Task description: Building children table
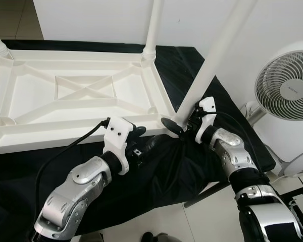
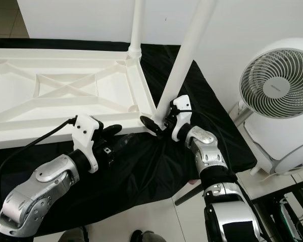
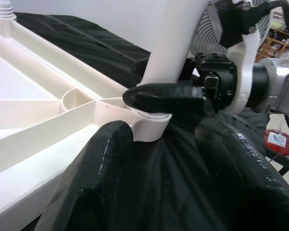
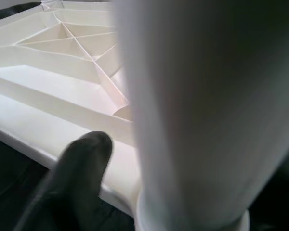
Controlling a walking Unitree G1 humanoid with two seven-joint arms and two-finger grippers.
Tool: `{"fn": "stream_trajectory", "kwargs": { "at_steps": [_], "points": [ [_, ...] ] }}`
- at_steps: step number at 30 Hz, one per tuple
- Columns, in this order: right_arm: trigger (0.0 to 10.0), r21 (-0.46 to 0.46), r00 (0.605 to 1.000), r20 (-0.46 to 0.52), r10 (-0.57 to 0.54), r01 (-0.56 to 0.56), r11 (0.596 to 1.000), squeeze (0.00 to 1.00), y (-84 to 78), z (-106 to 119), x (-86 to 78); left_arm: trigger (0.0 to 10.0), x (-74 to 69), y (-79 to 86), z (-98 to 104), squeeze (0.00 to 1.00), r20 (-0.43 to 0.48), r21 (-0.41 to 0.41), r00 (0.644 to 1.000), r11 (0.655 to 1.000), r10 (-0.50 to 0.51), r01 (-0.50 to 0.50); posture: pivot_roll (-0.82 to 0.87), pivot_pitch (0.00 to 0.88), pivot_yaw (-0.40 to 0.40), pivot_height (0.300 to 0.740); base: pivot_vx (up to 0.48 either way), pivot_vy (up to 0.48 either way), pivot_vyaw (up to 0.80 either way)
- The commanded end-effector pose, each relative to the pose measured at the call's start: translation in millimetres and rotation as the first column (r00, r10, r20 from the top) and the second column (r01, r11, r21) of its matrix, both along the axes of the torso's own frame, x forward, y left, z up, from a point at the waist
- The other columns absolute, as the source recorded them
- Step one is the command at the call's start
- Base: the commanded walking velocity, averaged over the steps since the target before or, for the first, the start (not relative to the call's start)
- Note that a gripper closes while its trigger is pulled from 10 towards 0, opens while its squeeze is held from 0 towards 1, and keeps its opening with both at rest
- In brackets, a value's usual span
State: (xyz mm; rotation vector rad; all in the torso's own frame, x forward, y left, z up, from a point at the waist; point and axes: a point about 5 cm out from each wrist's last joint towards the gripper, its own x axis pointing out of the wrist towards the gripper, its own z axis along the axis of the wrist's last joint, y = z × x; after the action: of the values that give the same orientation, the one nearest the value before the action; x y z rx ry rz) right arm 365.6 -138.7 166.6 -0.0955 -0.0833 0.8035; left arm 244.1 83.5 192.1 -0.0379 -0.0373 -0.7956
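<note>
Left tool (image 1: 141,132): lower centre, fingers spread, grasping nothing, beside the corner socket.
Right tool (image 1: 184,126): centre, open round the white leg (image 1: 212,60) base.
Tabletop (image 1: 76,91): inverted, upper left, on black cloth (image 1: 161,171).
Risk: slanted leg may jam or pop out.

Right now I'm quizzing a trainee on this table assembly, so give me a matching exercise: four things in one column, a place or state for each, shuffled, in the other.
Things:
1. tabletop
2. table leg
3. fan
4. left gripper

Places or states:
A. standing on the floor, right of the black cloth
B. lying upside down, ribs showing
C. between the right gripper's open fingers near its base
D. open, at the tabletop's near edge

Pairs: 1-B, 2-C, 3-A, 4-D
</note>
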Motion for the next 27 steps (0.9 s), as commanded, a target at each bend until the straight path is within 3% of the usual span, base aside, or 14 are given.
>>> {"fn": "stream_trajectory", "kwargs": {
  "at_steps": [1,16,17,20,22,27],
  "points": [
    [0.0,-0.001,0.999,-0.021,0.036,-0.036,0.999,0.0,4.9,-7.0,0.4,10.0,-6.1,-8.8,-2.1,0.0,-0.01,0.003,0.996,0.996,-0.086,0.087,0.2,0.125,-0.137,0.74,0.0,0.0,0.0],
    [0.0,0.024,0.998,-0.053,0.019,-0.018,1.0,0.0,0.9,-17.1,0.3,10.0,-9.2,-9.3,-0.8,0.0,-0.009,-0.006,0.996,0.996,-0.091,0.091,0.2,0.135,-0.132,0.74,0.0,0.0,0.0],
    [10.0,0.028,0.999,-0.05,-0.001,0.002,1.0,0.0,-0.7,-16.4,1.6,10.0,-9.4,-9.4,-0.9,0.0,-0.01,-0.006,0.996,0.996,-0.092,0.092,0.2,0.137,-0.134,0.74,0.0,0.0,0.0],
    [10.0,0.036,0.998,-0.042,-0.039,0.04,0.999,0.0,-3.5,-14.4,3.5,10.0,-9.5,-9.3,-0.9,0.0,-0.01,-0.006,0.996,0.996,-0.093,0.093,0.2,0.138,-0.136,0.74,0.0,0.0,0.0],
    [10.0,0.02,0.983,-0.022,-0.181,0.181,0.983,0.0,-11.0,-13.0,7.6,10.0,-9.6,-8.1,-0.8,0.0,-0.011,-0.009,0.996,0.996,-0.086,0.086,0.2,0.143,-0.142,0.74,0.0,0.0,0.0],
    [10.0,0.025,0.947,0.011,-0.321,0.321,0.947,0.0,-12.5,-12.9,8.8,10.0,-9.7,-7.5,-0.7,0.0,-0.013,-0.017,0.997,0.997,-0.08,0.08,0.19,0.147,-0.144,0.74,0.0,0.0,0.0]
  ]
}}
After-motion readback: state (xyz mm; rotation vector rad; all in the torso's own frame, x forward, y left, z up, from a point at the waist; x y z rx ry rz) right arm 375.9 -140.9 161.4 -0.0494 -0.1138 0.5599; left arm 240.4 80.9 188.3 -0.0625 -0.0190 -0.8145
